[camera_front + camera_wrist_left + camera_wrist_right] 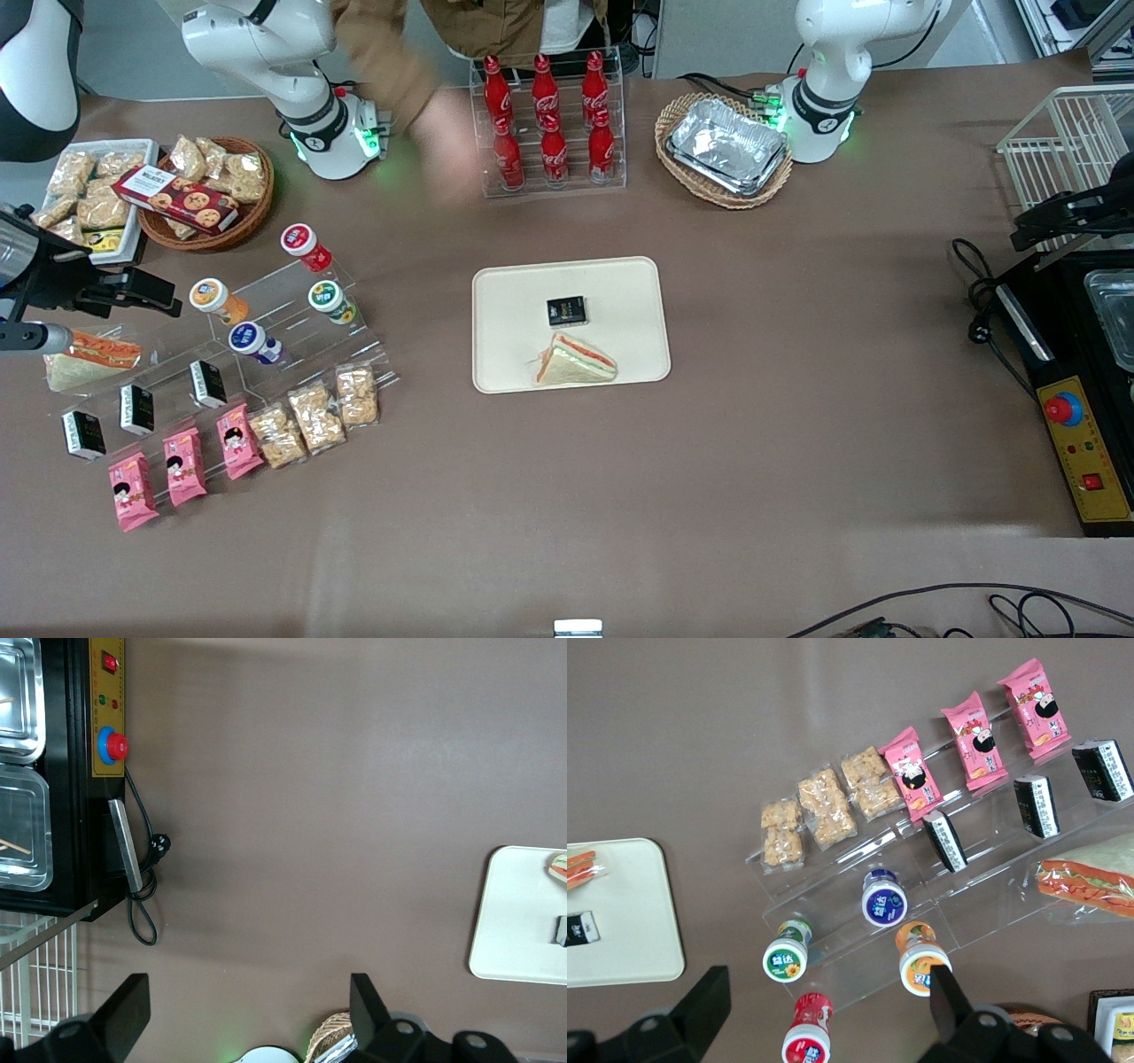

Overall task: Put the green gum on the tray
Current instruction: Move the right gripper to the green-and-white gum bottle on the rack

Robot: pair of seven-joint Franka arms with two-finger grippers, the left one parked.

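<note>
The green gum [331,299] is a small bottle with a white-rimmed green lid, lying on a clear stepped stand. It also shows in the right wrist view [786,958]. The cream tray [620,283] lies mid-table and holds a small black box [566,310] and a wrapped sandwich [574,361]; its edge shows in the right wrist view [629,930] too. My right gripper [146,292] hangs open and empty above the stand's working-arm end, apart from the gum. In the wrist view the gripper [826,997] has wide-spread fingers with the red-lidded bottle between them below.
A red-lidded bottle [304,246], an orange one [215,299] and a blue one [252,341] share the stand with snack packs. A cola bottle rack [549,115], a foil-tray basket [726,146] and a cookie basket [204,190] stand farther back. A person's blurred hand [443,133] reaches over the table.
</note>
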